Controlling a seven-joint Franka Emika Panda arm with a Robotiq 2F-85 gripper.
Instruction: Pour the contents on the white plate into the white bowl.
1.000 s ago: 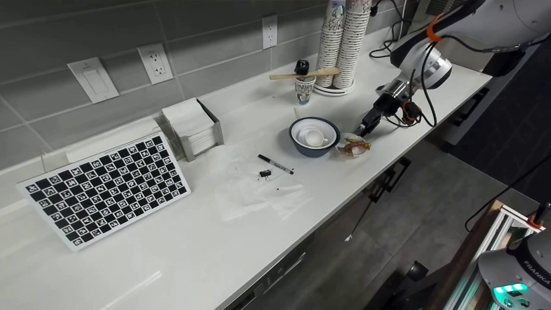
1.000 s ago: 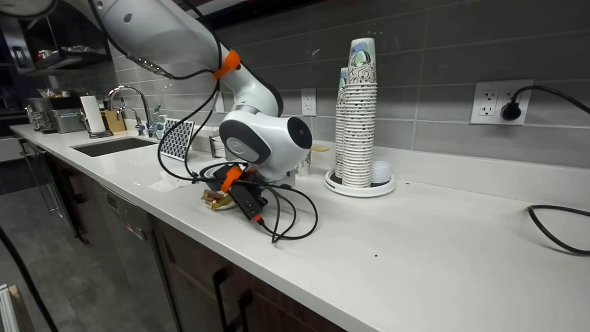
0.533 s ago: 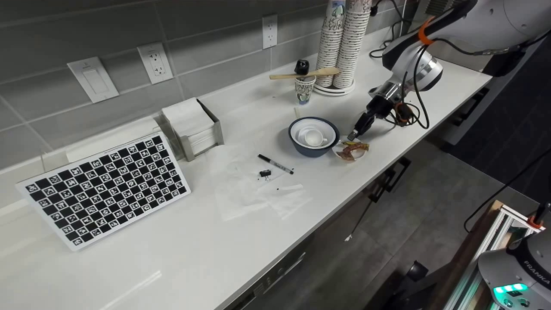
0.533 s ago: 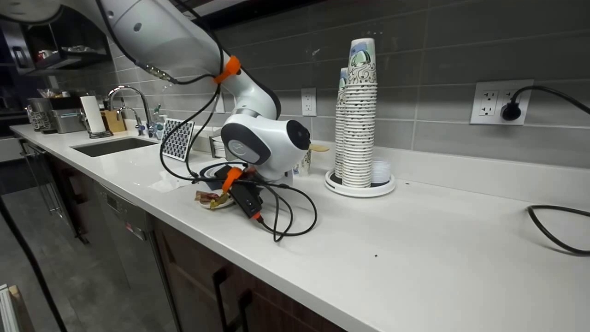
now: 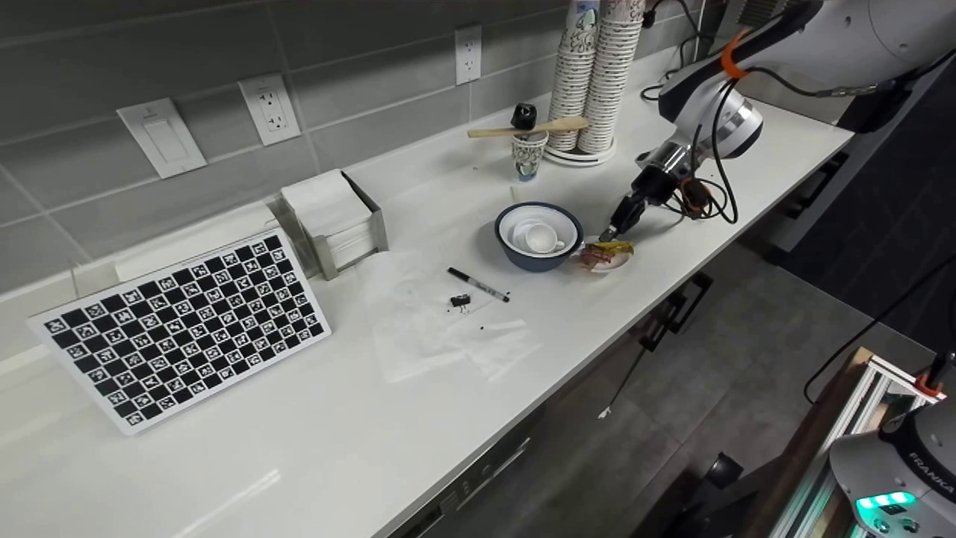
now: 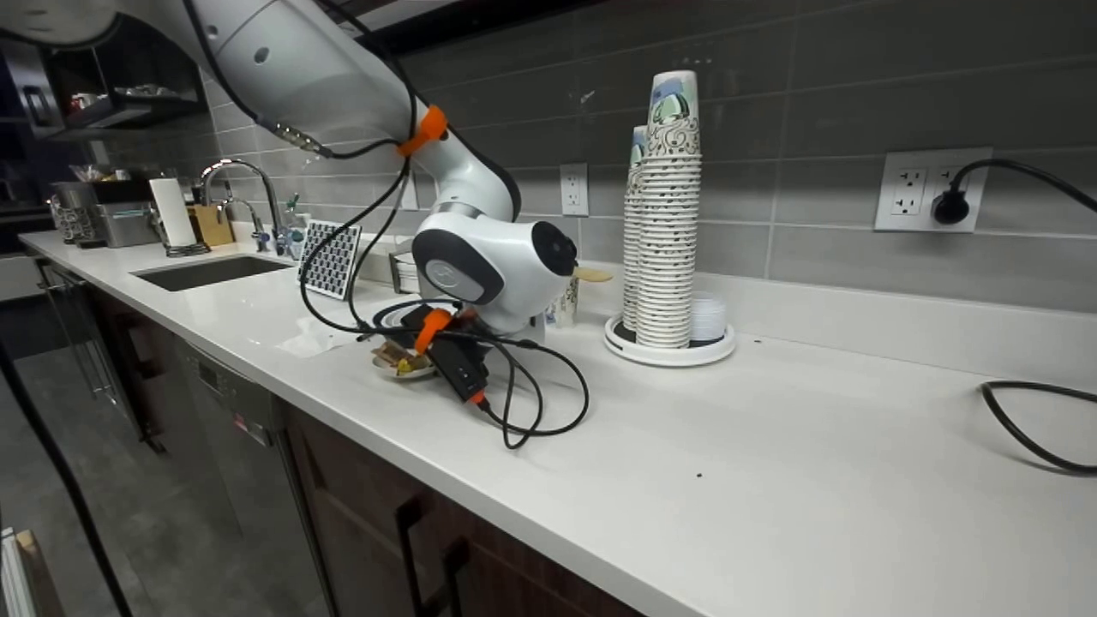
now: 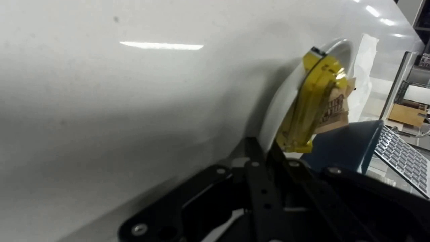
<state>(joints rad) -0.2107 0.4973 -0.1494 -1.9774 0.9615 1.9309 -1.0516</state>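
The white plate [image 7: 276, 109]: just beside the white bowl [image 5: 534, 262], rim pinched in the hand [image 7: 266, 150], the rest extending past its grip | contents [image 5: 595, 258] on it: yellow wrapper [image 7: 310, 104], printed tan packet [image 7: 336, 109] | white bowl: dark blue outside, white cup [image 5: 541, 238] within | marker pen [image 5: 478, 285]: near bowl

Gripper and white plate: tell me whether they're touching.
Touching. The wrist view shows it: the gripper has the rim of the white plate pinched between its fingertips, one on each face, with no gap showing.
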